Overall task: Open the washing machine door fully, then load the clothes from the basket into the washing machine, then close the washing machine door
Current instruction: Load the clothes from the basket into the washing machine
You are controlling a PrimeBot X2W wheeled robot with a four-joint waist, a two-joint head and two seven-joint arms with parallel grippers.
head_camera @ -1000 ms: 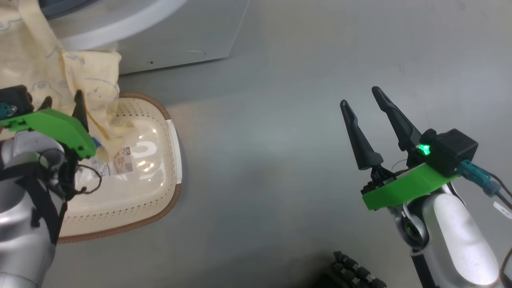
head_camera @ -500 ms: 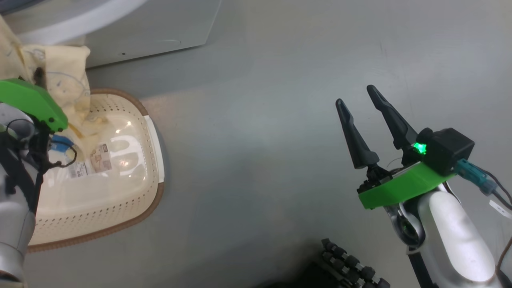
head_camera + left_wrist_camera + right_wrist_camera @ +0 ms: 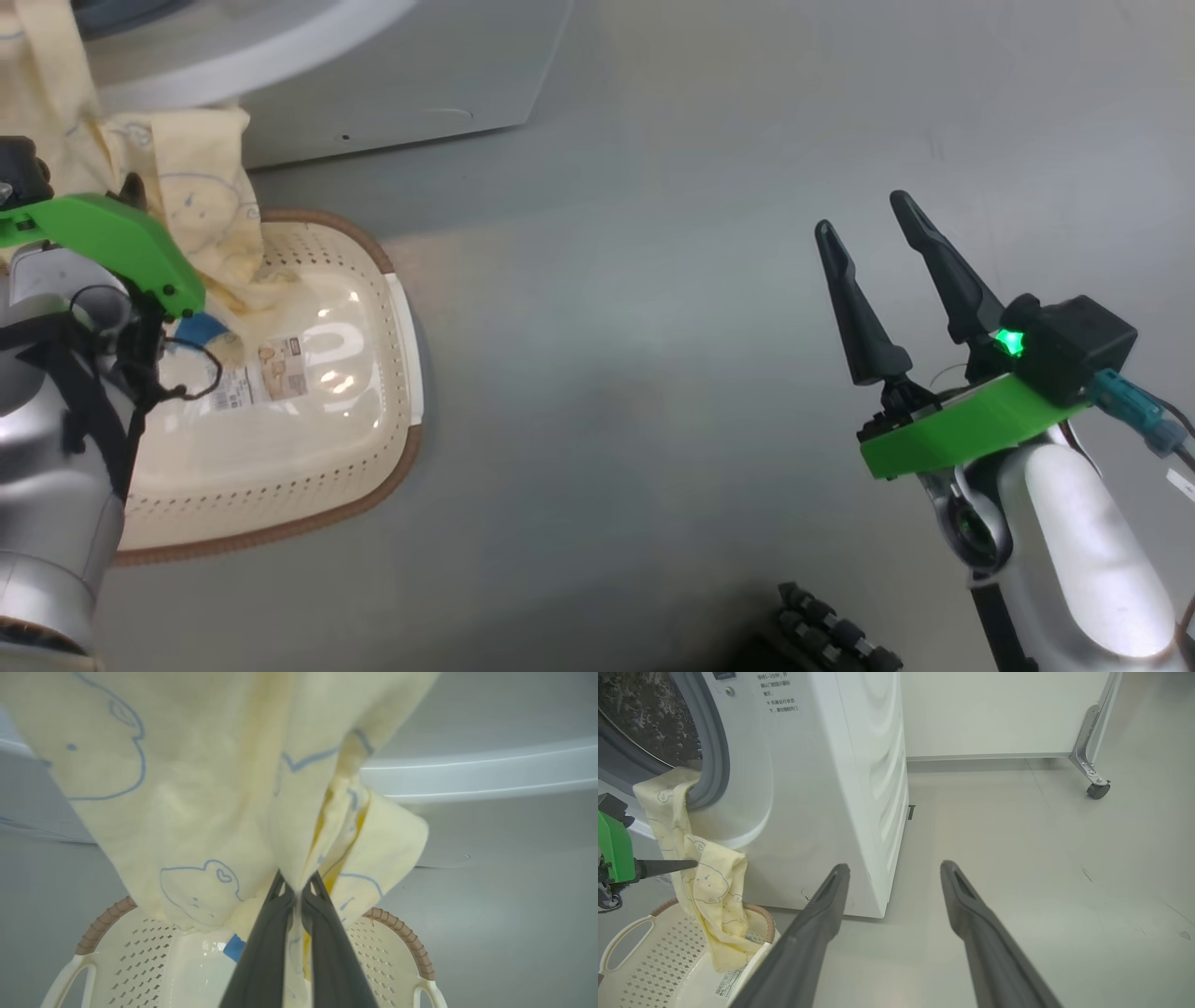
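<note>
The left gripper (image 3: 296,884) has its dark fingers (image 3: 261,952) pinched tight on a fold of the pale yellow bear-print garment (image 3: 196,812). The cloth hangs from the grey gasket (image 3: 717,765) of the washing machine (image 3: 840,765), and its blue-cuffed end trails into the cream basket (image 3: 373,485) on the floor (image 3: 653,280). Off to the side, the right gripper (image 3: 861,213) hovers over bare floor, fingers spread wide, holding nothing
</note>
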